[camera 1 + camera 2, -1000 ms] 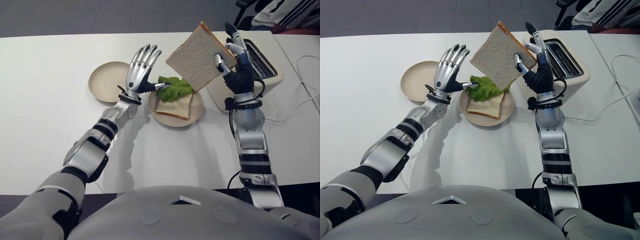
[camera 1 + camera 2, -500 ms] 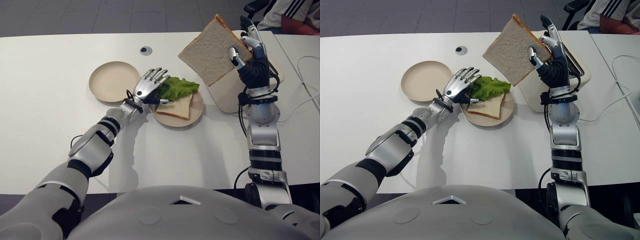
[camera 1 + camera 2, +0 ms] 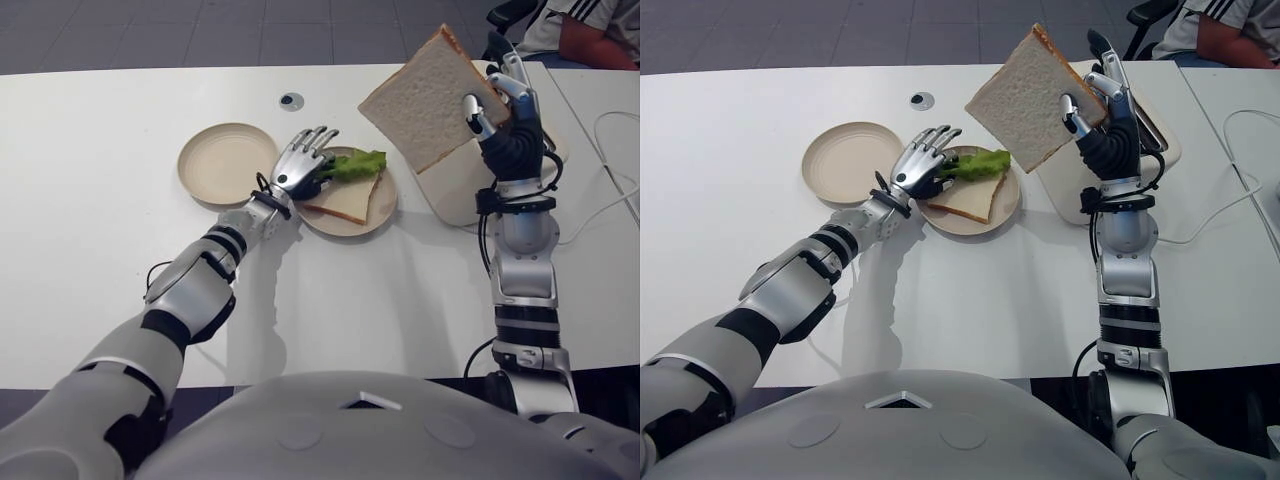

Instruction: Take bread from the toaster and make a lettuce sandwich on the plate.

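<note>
Left eye view: bread (image 3: 425,100) in right robot hand (image 3: 508,125)

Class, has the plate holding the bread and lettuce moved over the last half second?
Yes. The plate has slid away from the robot: it now sits almost level with the empty plate, which has stayed put.

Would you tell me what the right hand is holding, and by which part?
The right hand holds the bread slice, raised in the air, by its right-hand corner.

Bright, soft light from above makes the white table (image 3: 100,250) glow a little, while the floor (image 3: 150,30) behind it looks darker.
</note>
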You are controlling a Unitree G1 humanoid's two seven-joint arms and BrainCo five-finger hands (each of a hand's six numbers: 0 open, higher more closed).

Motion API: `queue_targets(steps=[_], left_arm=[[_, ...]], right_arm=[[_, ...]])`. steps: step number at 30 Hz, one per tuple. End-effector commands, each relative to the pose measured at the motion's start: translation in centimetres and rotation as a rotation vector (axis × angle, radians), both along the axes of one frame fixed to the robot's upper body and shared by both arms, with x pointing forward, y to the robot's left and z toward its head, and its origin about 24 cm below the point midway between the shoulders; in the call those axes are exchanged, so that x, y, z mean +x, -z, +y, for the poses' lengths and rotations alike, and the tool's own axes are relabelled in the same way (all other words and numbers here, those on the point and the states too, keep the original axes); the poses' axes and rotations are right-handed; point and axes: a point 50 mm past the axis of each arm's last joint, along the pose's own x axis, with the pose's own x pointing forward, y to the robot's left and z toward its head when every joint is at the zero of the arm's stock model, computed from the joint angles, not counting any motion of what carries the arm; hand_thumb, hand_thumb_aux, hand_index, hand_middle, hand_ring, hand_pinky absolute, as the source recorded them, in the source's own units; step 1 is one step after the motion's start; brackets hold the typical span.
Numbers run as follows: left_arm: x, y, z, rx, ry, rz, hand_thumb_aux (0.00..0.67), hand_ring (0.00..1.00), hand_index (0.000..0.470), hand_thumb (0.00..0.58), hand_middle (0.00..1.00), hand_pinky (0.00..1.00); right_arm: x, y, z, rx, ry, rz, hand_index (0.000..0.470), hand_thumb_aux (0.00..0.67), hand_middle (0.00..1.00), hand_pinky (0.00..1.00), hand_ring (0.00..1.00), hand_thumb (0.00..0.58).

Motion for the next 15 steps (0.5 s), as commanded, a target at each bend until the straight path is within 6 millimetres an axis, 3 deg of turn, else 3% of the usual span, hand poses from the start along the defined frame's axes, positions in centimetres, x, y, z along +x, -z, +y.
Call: queue_targets(steps=[1, 5, 6, 7, 8, 11, 13, 14, 15], left_arm=[[-0.4, -0.4, 0.5, -0.081, 0.016, -0.019, 0.365, 0.0, 0.256, 0.46, 0.0, 0.0], [-0.6, -0.2, 0.8, -0.109, 0.005, 0.028, 0.36, 0.0, 0.253, 0.456, 0.0, 0.0], [-0.6, 0.0, 0.9, -0.11, -0.001, 0.046, 0.307, 0.0, 0.216, 0.41, 0.0, 0.0], [-0.7, 0.3, 1.1, -0.106, -0.01, 0.067, 0.184, 0.0, 0.129, 0.275, 0.0, 0.0], [-0.8, 0.6, 1.2, -0.099, -0.018, 0.088, 0.145, 0.0, 0.101, 0.223, 0.0, 0.0], [-1.1, 1.1, 1.4, -0.105, -0.026, 0.118, 0.152, 0.0, 0.107, 0.234, 0.0, 0.0], [-0.9, 1.1, 1.7, -0.076, -0.045, 0.1, 0.06, 0.0, 0.042, 0.1, 0.0, 0.0], [-0.5, 0.8, 2.0, -0.058, -0.067, 0.079, 0.0, 0.0, 0.0, 0.0, 0.0, 0.0], [0.0, 0.5, 2.2, -0.034, -0.09, 0.065, 0.0, 0.0, 0.0, 0.0, 0.0, 0.0]], right_arm=[[0.1, 0.5, 0.6, -0.001, -0.005, 0.016, 0.47, 0.67, 0.0, 0.0, 0.0, 0.58], [0.3, 0.7, 1.1, -0.003, -0.013, 0.018, 0.47, 0.67, 0.0, 0.0, 0.0, 0.58], [0.4, 0.7, 1.2, -0.005, -0.015, 0.018, 0.47, 0.67, 0.0, 0.0, 0.0, 0.58], [0.4, 0.8, 1.2, -0.007, -0.014, 0.018, 0.47, 0.67, 0.0, 0.0, 0.0, 0.58], [0.4, 0.8, 1.1, -0.009, -0.011, 0.018, 0.47, 0.67, 0.0, 0.0, 0.0, 0.58], [0.3, 0.8, 0.8, -0.011, -0.001, 0.017, 0.47, 0.67, 0.0, 0.0, 0.0, 0.58], [0.4, 0.7, 0.7, -0.007, 0.005, 0.011, 0.47, 0.67, 0.0, 0.0, 0.0, 0.58], [0.5, 0.7, 0.7, -0.005, 0.005, 0.008, 0.47, 0.67, 0.0, 0.0, 0.0, 0.58], [0.5, 0.7, 0.8, -0.003, 0.004, 0.006, 0.47, 0.67, 0.0, 0.0, 0.0, 0.58]])
